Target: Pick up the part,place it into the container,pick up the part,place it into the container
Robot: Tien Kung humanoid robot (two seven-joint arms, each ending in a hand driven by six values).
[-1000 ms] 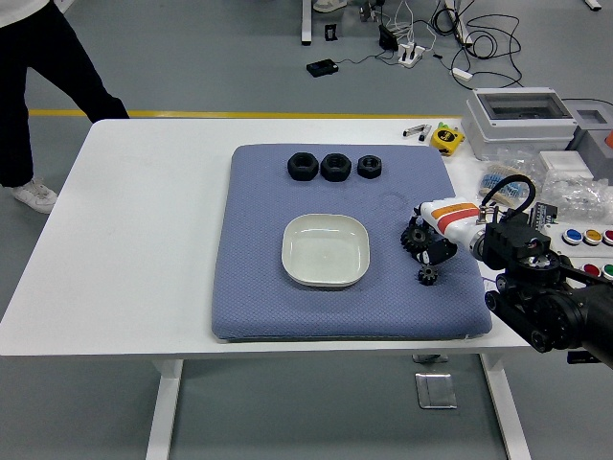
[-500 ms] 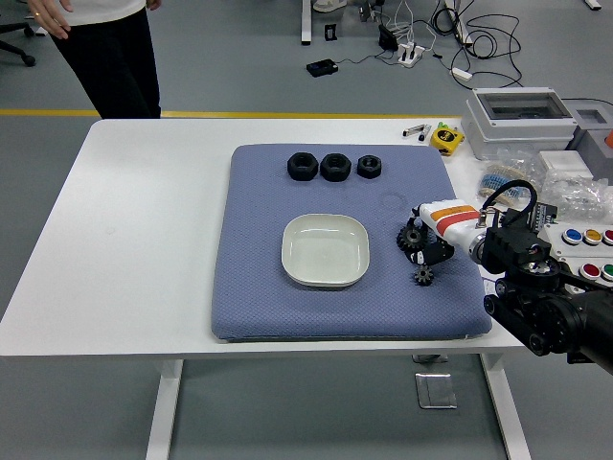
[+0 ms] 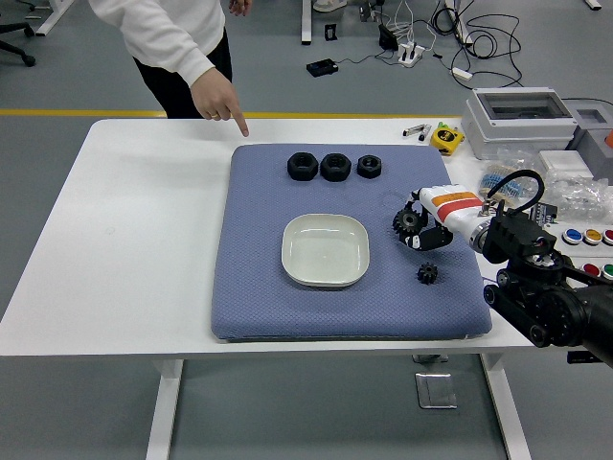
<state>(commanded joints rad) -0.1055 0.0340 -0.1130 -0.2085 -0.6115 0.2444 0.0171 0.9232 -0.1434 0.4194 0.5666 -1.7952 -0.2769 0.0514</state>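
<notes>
Gear part, black, toothed (image 3: 406, 222): clamped in the curled fingers of the right hand (image 3: 426, 225), lifted just clear of the blue-grey mat (image 3: 259, 287), to the right of the container and near it.

Second gear part, smaller (image 3: 427, 274): lies loose on the mat, just below the right hand, apart from it and untouched.

Container, white shallow dish with rounded corners (image 3: 326, 250): sits at the mat's middle, nothing in it.

Three black nuts (image 3: 334, 166): in a row along the mat's far edge, well apart from the hand.

Person's hand (image 3: 220, 101): at the table's far side, index finger pointing down at the mat's far left corner; holds nothing.

Left hand: not in view.

Step in hand, as judged: carrying the first part to the container. To do it well, the hand should travel left with the gear kept above the dish's rim (image 3: 367, 251), so the teeth do not catch the wall and shove the dish along the soft mat. Release is best made low and over the dish's centre, fingers opening fully, since a toothed wheel dropped from height or near the edge may roll or bounce out. The wrist should pass clear of the small gear below it.

White table (image 3: 144, 249): carries the mat; cases and button boxes lie at its right end.
</notes>
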